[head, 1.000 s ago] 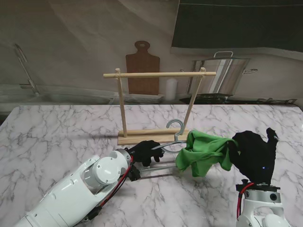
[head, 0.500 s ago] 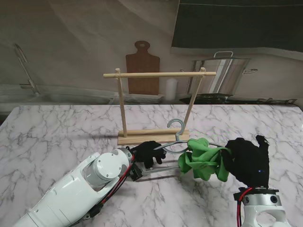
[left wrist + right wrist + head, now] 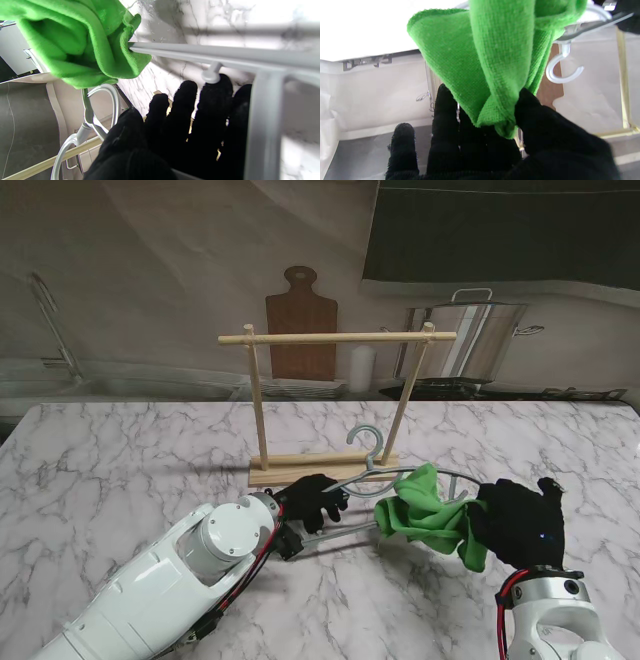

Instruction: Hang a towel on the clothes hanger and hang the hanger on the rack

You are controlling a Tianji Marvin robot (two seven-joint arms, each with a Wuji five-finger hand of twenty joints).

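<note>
Stand view: towel held against hanger, rack unoccupied

Stand view, looking down on the marble table (image 3: 120, 460). The left robot hand (image 3: 312, 500), black-gloved, is closed around the left end of the grey clothes hanger (image 3: 352, 480), which is lifted clear of the table and lies roughly level, its hook (image 3: 366, 442) pointing up just in front of the rack's base. The right robot hand (image 3: 515, 525) is pinched on one end of the green towel (image 3: 425, 515); the bunched cloth lies over the hanger's right half, between the two hands. The wooden rack (image 3: 335, 337) stands farther from me, near the table's middle, its top rail bare. A wooden cutting board (image 3: 300, 330) and a steel pot (image 3: 470, 330) stand behind the table.

Left wrist view: the gloved fingers (image 3: 180, 112) lie beside the hanger's grey bars (image 3: 200, 53), and the towel (image 3: 75, 37) is draped over the lower bar where it meets the cloth's edge. The hook (image 3: 100, 107) curves beside the towel.

Right wrist view: thumb and fingers (image 3: 445, 112) clamp a gathered fold of towel (image 3: 495, 62), the hook (image 3: 563, 70) visible beyond it
</note>
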